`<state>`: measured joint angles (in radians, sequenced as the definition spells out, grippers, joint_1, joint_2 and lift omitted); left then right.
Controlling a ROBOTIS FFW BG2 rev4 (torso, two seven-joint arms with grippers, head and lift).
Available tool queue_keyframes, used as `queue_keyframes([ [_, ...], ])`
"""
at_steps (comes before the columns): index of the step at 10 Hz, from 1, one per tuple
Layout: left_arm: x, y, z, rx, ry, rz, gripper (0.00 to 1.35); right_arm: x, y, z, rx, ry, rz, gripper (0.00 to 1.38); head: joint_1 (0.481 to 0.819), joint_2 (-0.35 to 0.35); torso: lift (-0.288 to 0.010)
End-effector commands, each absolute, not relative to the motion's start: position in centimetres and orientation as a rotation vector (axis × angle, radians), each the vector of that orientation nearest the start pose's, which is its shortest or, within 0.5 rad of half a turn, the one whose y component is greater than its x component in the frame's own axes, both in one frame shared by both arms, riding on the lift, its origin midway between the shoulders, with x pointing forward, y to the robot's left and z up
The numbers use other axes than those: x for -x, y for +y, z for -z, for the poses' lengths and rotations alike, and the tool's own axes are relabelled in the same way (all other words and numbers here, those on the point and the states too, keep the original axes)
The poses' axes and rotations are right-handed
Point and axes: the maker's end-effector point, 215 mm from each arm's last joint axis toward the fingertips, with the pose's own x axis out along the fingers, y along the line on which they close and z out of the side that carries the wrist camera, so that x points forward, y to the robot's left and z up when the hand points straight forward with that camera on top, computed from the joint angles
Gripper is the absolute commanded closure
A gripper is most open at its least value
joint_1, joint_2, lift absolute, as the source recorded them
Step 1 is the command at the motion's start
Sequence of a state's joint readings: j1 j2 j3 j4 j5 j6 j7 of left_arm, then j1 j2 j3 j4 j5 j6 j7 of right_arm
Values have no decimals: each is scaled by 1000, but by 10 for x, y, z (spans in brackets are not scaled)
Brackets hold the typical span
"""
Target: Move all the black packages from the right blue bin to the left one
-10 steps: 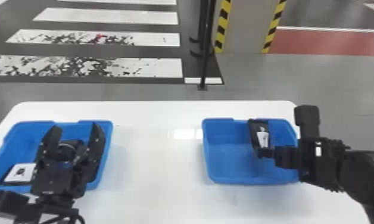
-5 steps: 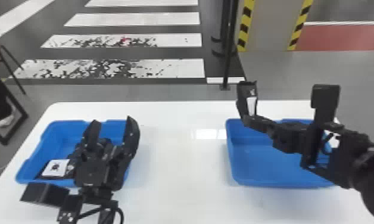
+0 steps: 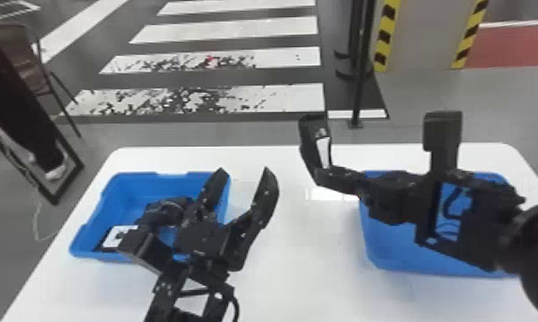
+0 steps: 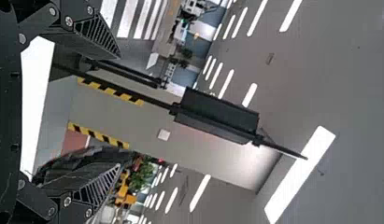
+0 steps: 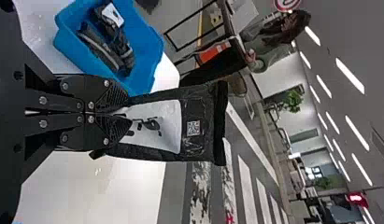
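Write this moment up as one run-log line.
right gripper: shut on black package | package: held aloft | left gripper: open, empty | left bin: more black packages | placement: pending

Two blue bins (image 3: 129,188), left gripper (image 3: 243,172) with jaws apart, right gripper (image 3: 330,174) apparently holding black package (image 3: 310,147)

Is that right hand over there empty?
No, the right hand is closed on one end of a black package.
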<state>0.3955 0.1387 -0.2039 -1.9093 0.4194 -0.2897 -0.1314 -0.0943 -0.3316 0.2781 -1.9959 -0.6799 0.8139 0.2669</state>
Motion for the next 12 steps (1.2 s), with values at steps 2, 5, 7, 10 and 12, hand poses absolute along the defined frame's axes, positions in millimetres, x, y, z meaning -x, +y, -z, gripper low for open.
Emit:
queue_keyframes([
  [2, -454, 130, 287, 377, -159, 323, 268, -457, 32, 328, -232, 501, -952, 1177, 695, 157, -132],
  [5, -454, 130, 293, 377, -137, 323, 289, -424, 69, 334, -232, 542, -1045, 1177, 695, 222, -132],
  [7, -456, 129, 301, 376, -110, 327, 289, -414, 79, 331, -237, 545, -1078, 1177, 695, 247, -132],
  [10, -458, 147, 316, 349, -45, 295, 1213, -415, 81, 326, -247, 534, -1083, 1177, 695, 272, -132],
  [12, -457, 149, 315, 345, -49, 292, 1213, -417, 82, 321, -255, 517, -1083, 1177, 695, 283, -132],
])
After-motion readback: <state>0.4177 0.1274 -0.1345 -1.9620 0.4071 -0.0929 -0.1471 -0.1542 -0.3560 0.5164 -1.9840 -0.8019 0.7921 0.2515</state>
